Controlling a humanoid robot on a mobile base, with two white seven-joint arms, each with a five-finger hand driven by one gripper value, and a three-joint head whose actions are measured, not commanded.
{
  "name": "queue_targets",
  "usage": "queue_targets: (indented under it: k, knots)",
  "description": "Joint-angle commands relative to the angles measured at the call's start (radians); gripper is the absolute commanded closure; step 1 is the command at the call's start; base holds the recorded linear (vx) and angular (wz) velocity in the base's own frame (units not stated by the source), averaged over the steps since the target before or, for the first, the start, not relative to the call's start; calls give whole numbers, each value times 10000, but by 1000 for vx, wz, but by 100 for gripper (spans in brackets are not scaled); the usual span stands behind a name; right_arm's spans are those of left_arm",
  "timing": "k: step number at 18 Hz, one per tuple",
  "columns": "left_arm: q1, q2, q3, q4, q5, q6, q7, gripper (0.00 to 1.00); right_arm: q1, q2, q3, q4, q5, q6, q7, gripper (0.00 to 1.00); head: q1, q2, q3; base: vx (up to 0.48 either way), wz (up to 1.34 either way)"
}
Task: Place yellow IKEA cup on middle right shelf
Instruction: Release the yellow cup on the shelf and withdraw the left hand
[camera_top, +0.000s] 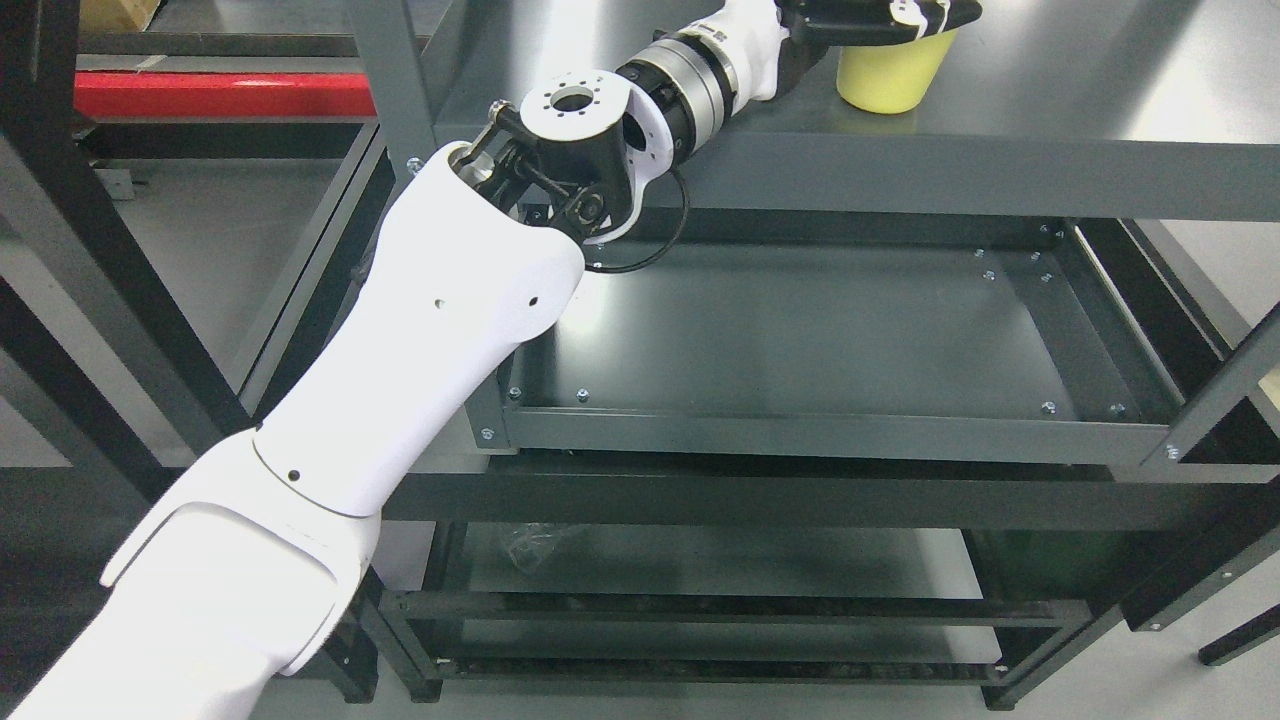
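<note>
The yellow cup (890, 75) stands upright on the grey upper shelf (1050, 110), at the top of the head view and right of the middle. My left arm (440, 300) comes in from the lower left and stretches up across the shelf's front edge. My left hand (885, 18) lies over the cup's rim and hides it, with its fingers closed on the top of the cup. The picture's top edge cuts off part of the hand. The cup's base rests on the shelf surface.
Below the cup's shelf is a dark tray-like shelf (800, 330) with a raised rim. A lower shelf (700, 560) holds a small crumpled clear wrapper (530, 545). Grey uprights (395, 90) and a red bar (220, 95) stand at the left.
</note>
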Motion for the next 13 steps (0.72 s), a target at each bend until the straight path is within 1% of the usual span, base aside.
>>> queue_targets:
  k: [1, 3, 4, 5, 8, 10, 11, 13]
  knots:
    - [-55, 175, 641, -538, -2136, -829, 9, 1, 138, -175, 169, 1, -245, 8, 3, 1, 0, 0, 0, 0, 0]
    - [-39, 175, 733, -538, -3012, -1564, 9, 1, 138, -175, 169, 1, -245, 8, 3, 1, 0, 0, 0, 0, 0]
    - [-54, 175, 840, -553, -3213, -1948, -7, 1, 138, -175, 169, 1, -245, 8, 3, 1, 0, 0, 0, 0, 0]
    - [-55, 175, 856, -690, -3245, -2058, -7, 1, 138, -175, 169, 1, -245, 8, 3, 1, 0, 0, 0, 0, 0]
    - [-9, 175, 673, -1411, -3231, -2014, -37, 1, 138, -175, 169, 1, -245, 8, 3, 1, 0, 0, 0, 0, 0]
    - [7, 175, 366, -1596, -3109, -1967, -571, 1, 138, -175, 169, 1, -245, 8, 3, 1, 0, 0, 0, 0, 0]
    - [-8, 175, 366, -1612, -2956, -1952, -893, 1, 138, -175, 169, 1, -245, 8, 3, 1, 0, 0, 0, 0, 0]
    - [-70, 175, 350, -1612, -2115, -1815, -1264, 2, 138, -175, 169, 1, -245, 8, 3, 1, 0, 0, 0, 0, 0]
